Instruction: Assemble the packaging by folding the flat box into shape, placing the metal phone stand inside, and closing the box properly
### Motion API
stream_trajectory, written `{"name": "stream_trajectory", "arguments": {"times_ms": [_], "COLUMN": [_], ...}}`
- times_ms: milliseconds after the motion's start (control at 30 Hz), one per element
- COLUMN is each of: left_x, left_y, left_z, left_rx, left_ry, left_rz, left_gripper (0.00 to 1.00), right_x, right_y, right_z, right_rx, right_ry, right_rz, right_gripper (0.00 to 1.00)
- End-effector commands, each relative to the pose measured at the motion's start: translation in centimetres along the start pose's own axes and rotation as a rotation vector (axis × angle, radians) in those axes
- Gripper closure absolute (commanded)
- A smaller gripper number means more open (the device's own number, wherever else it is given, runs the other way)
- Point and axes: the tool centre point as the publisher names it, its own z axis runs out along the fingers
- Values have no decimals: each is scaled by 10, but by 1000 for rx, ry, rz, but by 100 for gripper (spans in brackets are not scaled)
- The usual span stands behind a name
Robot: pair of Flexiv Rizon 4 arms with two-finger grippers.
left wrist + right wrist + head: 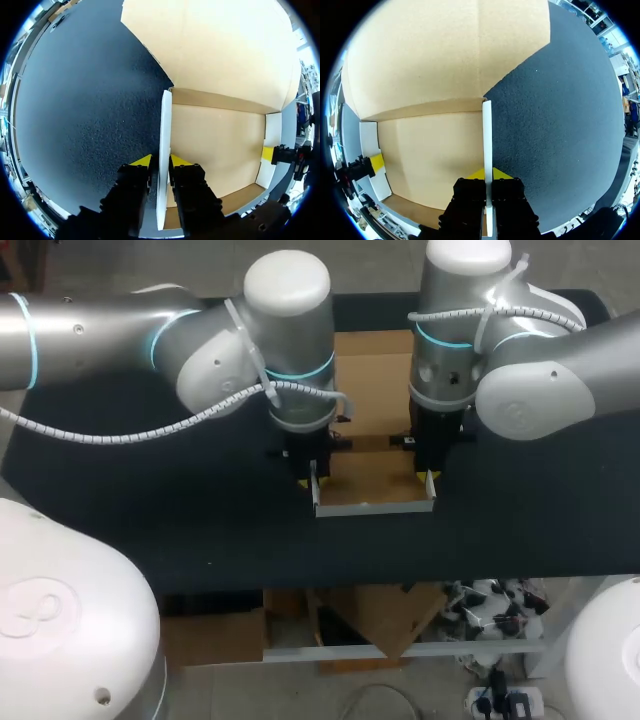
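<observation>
The cardboard box [370, 455] lies mid-table, brown inside and white outside, with its front wall [372, 508] and both side walls raised. Its flat lid panel [372, 375] stretches away behind it. My left gripper [312, 480] straddles the left side wall [164, 150]; the inner finger [180, 162] rests against the wall, while the outer finger stands a sliver off it, so the gripper [161, 161] is open. My right gripper [430, 478] is shut on the right side wall [487, 135], with the gripper [487, 174] pinching it from both sides. Each wrist view shows the other gripper across the box floor.
The black table mat [150, 510] surrounds the box. The box's front wall stands a short way from the table's front edge [400, 580]. Both arms hang close together over the box, left [200, 350] and right [530, 360].
</observation>
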Motion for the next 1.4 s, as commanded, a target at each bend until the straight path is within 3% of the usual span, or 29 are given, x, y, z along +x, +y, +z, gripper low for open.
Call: {"name": "stream_trajectory", "arguments": {"times_ms": [33, 133, 233, 867, 1200, 1400], "left_x": [-4, -4, -4, -1, -1, -1], "left_y": [-1, -1, -1, 1, 3, 4], "left_z": [-1, -2, -2, 1, -1, -1], "left_rx": [-4, -2, -1, 17, 26, 35], "left_ry": [11, 11, 8, -22, -21, -21], "left_rz": [1, 2, 2, 4, 5, 7], "left_gripper": [80, 86, 100, 100, 100, 100], "right_x": [0, 0, 0, 0, 0, -4], "right_y": [0, 0, 0, 0, -6, -12], "right_z": [1, 1, 1, 1, -17, -27], "right_rx": [0, 0, 0, 0, -52, -83], "right_ry": [-2, -2, -2, -2, 42, 95], "right_rz": [1, 1, 1, 1, -43, -85], "right_gripper": [100, 100, 100, 100, 66, 58]}}
